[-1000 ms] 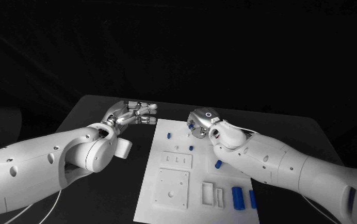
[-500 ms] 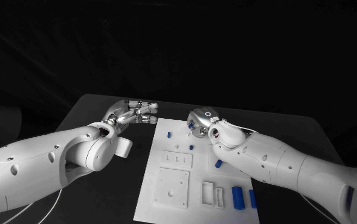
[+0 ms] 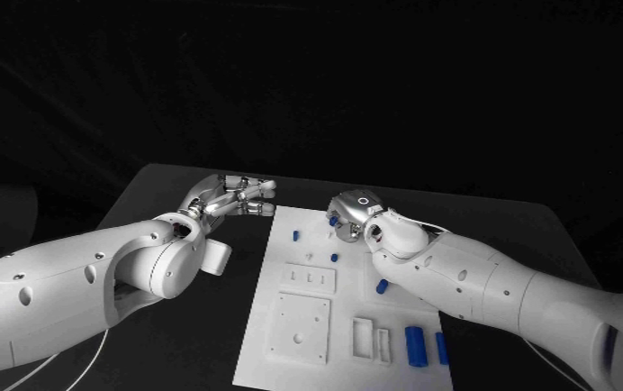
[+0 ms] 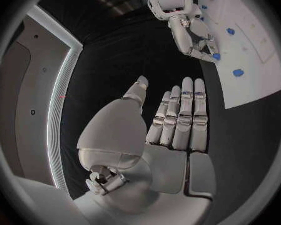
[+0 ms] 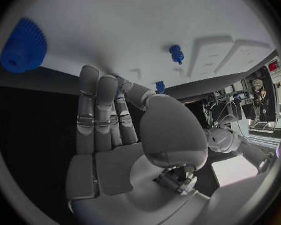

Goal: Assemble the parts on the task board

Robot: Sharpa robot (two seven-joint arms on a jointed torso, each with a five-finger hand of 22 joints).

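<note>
Board (image 3: 302, 319) lies mid-bench (image 3: 169, 193), long side running away from the robot. Blue parts on it: two cylinders (image 3: 416, 344) at the near right corner, a small peg (image 3: 294, 236) near the far left end, another peg (image 3: 334, 258) just past the slotted block (image 3: 309, 278), and one more piece (image 3: 382, 286) right of that block, against the right arm. Right hand (image 3: 348, 213) hovers over the far right part of the board, fingers curled down; the right wrist view shows the fingers (image 5: 97, 115) stretched toward the board with something blue at the tips, but whether it is pinched, cannot tell. A blue gear (image 5: 23, 46) sits at the board edge beyond it. Left hand (image 3: 231, 197) is released, off the board's far left corner, fingers straight and holding nothing. Versus a second ago almost nothing has shifted: both hands sit in the same spots and no part has moved. Judged: the right hand is opening to let go of a blue piece, and assembly is barely started.
</note>
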